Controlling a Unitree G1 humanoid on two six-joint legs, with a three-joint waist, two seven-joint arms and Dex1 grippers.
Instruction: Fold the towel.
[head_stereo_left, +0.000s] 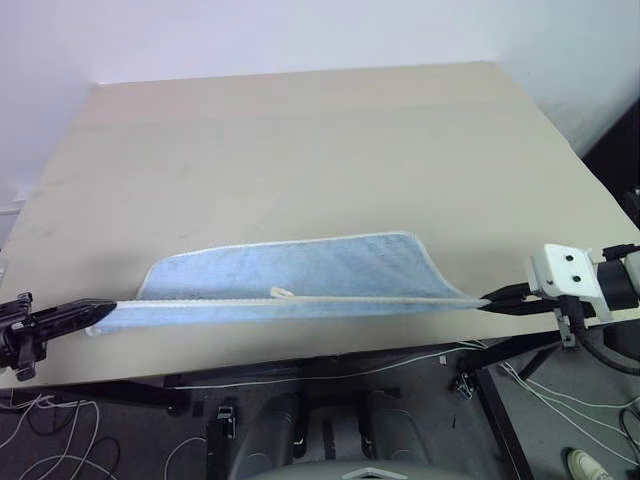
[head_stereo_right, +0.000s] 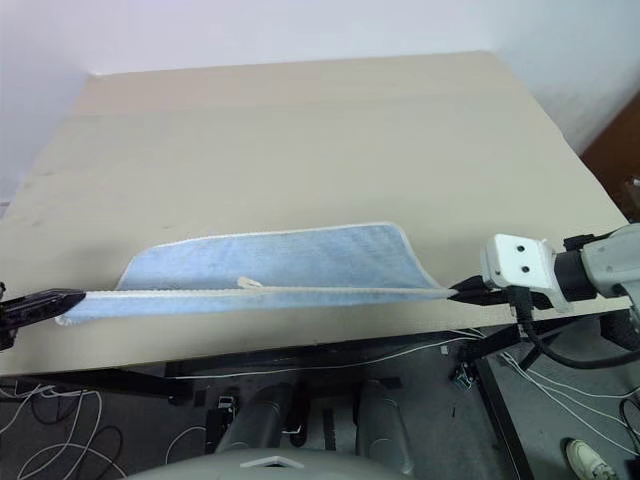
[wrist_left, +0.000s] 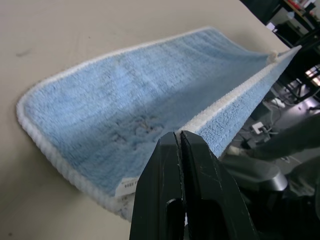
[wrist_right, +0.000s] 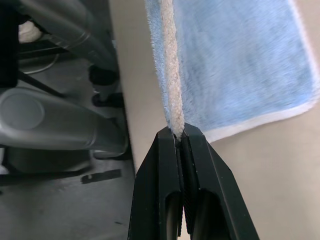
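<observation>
Towel (head_stereo_left: 300, 270): near edge stretched taut between left gripper (head_stereo_left: 105, 311) and right gripper (head_stereo_left: 487, 299), jaws clamped on opposite corners, far half resting on counter (head_stereo_left: 300, 130), ready for folding over.

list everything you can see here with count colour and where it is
towel: one, light blue with whitish edging, near the front edge of the table, far part lying flat, near edge lifted and stretched taut between the two grippers
loop tag: one, white, on the lifted edge
table: one, beige, under the towel
cables: several, white and black, on the floor below the table
left gripper: one, black, shut on the towel's left end
right gripper: one, black, shut on the towel's right end
</observation>
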